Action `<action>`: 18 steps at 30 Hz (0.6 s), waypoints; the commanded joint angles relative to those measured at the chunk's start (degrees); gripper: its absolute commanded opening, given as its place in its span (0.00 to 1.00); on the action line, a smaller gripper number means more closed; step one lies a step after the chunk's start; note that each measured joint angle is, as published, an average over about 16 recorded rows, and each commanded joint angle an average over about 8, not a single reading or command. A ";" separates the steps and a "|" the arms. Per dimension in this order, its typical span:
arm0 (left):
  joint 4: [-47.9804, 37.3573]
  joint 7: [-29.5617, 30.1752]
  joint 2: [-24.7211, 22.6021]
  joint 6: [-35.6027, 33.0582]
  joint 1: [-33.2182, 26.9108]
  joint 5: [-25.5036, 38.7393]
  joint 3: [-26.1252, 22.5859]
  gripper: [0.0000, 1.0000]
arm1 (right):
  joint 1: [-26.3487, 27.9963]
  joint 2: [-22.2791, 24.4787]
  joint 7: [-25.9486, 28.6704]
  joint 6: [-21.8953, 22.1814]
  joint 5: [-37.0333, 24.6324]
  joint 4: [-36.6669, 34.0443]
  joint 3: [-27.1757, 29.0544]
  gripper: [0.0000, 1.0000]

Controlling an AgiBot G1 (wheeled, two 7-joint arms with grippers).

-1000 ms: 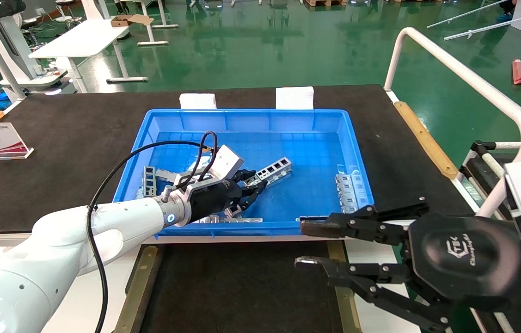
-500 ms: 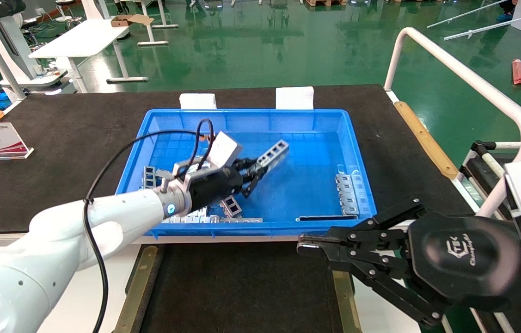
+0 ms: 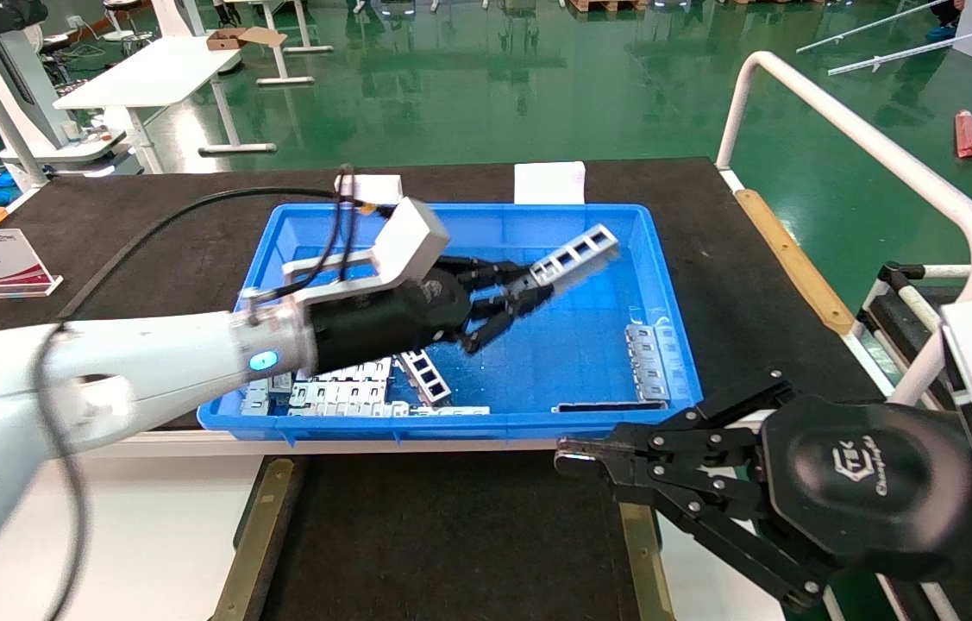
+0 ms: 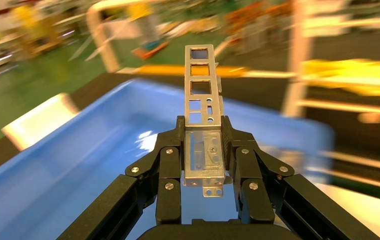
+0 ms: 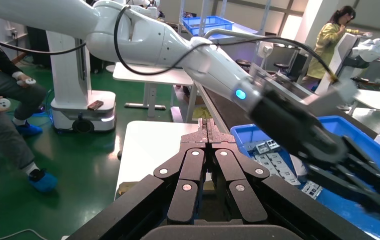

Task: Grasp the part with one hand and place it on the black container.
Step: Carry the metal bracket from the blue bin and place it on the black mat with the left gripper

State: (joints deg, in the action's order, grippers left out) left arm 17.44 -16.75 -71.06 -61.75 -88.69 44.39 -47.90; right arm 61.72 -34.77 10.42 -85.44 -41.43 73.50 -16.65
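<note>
A green workshop floor stretches beyond a bench (image 3: 106, 250) covered by a black mat, on which a blue bin (image 3: 667, 293) sits in the middle. The left hand (image 3: 529, 297) hangs over the middle of the bin, clamped on one end of the part (image 3: 576, 254); the bracket juts out from the fingertips toward the far right, tilted upward and clear of the bin floor. In the left wrist view the fingers (image 4: 170, 172) press both sides of the part's (image 4: 204, 115) lower end, its row of window cutouts rising beyond them. More silver metal pieces (image 3: 339, 397) lie on the bin floor at the near left, and another stack (image 3: 648, 358) lies near the right wall. The black container (image 3: 451, 535) lies on the near side of the bin, with brass-coloured strips along its long edges. The right hand (image 3: 572, 453) is at the near right, over the container's right strip, its fingers pressed together on nothing.
</note>
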 commanded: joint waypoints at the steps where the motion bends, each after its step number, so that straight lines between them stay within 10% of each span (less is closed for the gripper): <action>1: 0.38 -0.14 1.74 -6.12 -0.28 -0.77 0.18 0.00 | 0.00 0.00 0.00 0.00 0.00 0.00 -0.01 0.00; 18: 15.12 6.83 15.98 -21.07 8.47 -4.01 0.13 0.00 | 0.01 0.03 -0.03 0.03 0.05 0.00 -0.07 0.00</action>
State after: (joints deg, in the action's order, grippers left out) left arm 33.08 -9.72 -55.20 -81.53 -79.26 40.13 -47.77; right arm 61.73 -34.75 10.39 -85.41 -41.38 73.50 -16.72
